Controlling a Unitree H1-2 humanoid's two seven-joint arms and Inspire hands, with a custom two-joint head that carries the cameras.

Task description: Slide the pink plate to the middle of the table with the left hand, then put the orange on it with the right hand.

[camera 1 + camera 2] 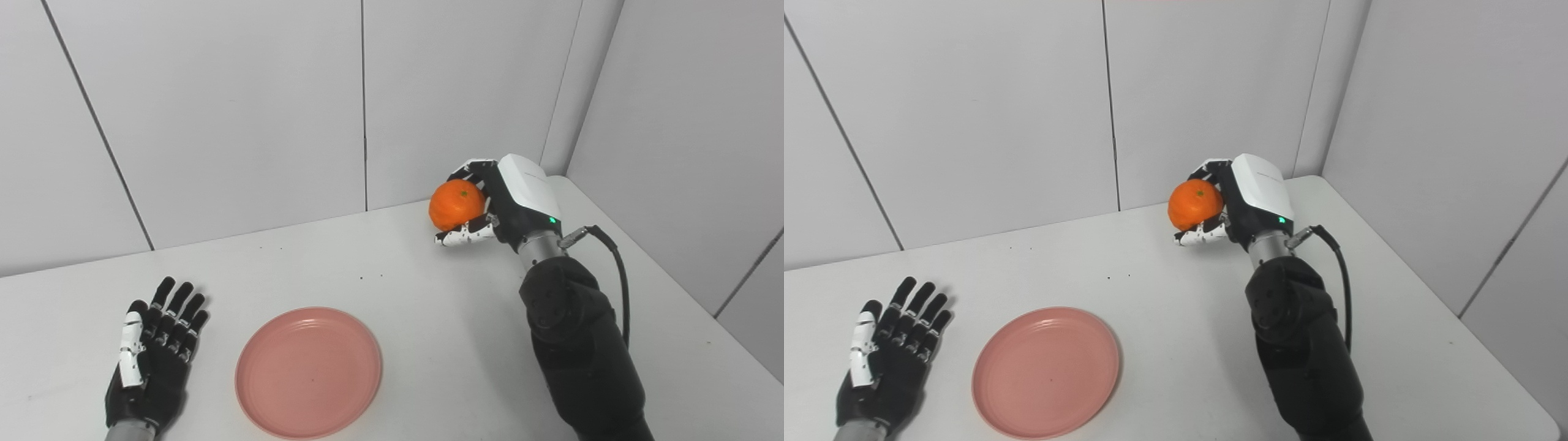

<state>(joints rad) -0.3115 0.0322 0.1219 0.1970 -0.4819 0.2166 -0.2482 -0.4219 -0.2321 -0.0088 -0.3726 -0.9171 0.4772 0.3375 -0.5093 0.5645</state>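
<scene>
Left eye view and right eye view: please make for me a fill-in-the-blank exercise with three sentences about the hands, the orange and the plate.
1. The right hand is shut on the ____, near the back wall.
2. The pink plate has ____ on it.
3. The left hand lies flat and open on the table, on the ____ side of the plate, apart from it.

Missing words: orange; nothing; left
</scene>
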